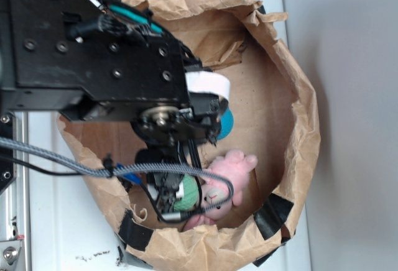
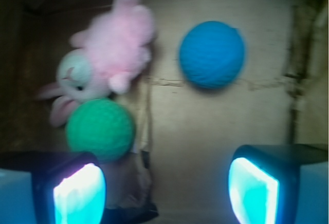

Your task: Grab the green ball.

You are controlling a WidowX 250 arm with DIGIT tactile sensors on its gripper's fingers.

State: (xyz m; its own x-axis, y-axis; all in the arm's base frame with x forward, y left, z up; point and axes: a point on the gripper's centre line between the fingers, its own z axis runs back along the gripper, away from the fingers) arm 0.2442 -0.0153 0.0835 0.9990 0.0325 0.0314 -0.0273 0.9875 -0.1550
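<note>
Gripper spread wide with nothing between its teal-lit fingers — the grab is not made yet. The small ribbed green ball sits on the brown paper bag's floor, touching the pink plush bunny, seemingly just ahead of the left-hand finger — the view is blurry. Lining up and closing remain.

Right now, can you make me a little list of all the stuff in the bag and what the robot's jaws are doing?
container: brown paper bag, rim rolled down
green ball: touching the pink plush bunny, by its head
blue ball: apart from both
gripper: above the bag floor, jaws open, holding nothing
green ball vs jaws: beside the left-hand finger in the wrist view, not between the jaws
</note>
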